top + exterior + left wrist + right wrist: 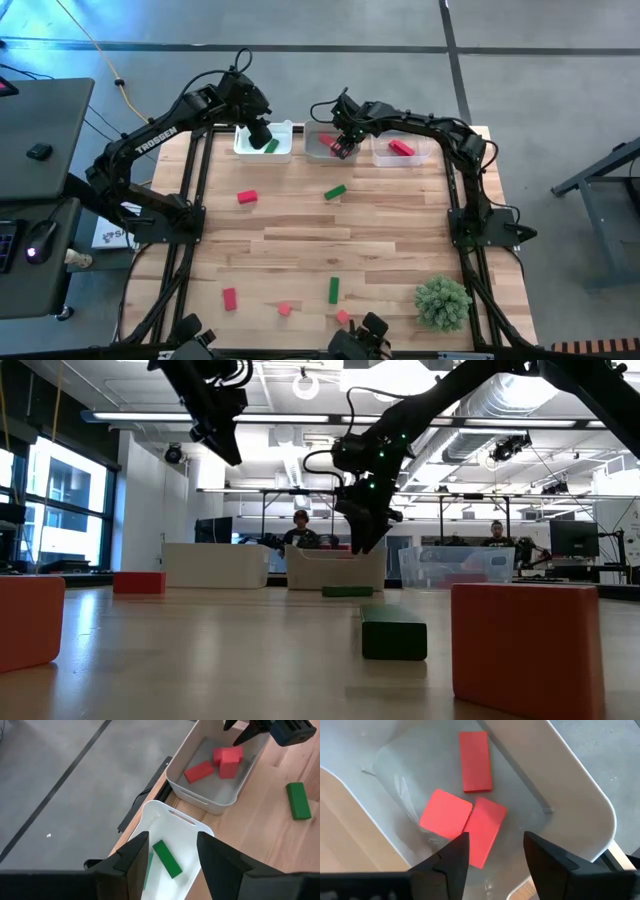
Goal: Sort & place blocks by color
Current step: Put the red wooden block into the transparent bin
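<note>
I have the right gripper (343, 148) over the middle tray (316, 152) at the far edge of the table (380, 240). Its fingers stand apart with nothing between them. Below them in that tray lie three salmon-pink blocks (470, 822): one long bar apart from the other two, which touch each other.

The left gripper (262, 135) hangs above the white tray (283, 152) at the far left. Its fingers are apart and empty. In the wrist view one green bar (166, 859) lies on that tray's floor, with a second green piece partly hidden behind a finger.

The clear tray (382, 153) at the far right holds a red bar (402, 148).

Still loose on the table: a red block (247, 197) and a green bar (335, 191) in front of the trays, well apart from each other. Nearer my side, a red block (229, 297), a small salmon cube (284, 309), an upright-lying green bar (334, 290) and another pinkish piece (343, 317) close to the near edge.

A bushy green ball (442, 302) sits at the near right corner.

In the low view two people (300, 530) show in the room behind the table.
</note>
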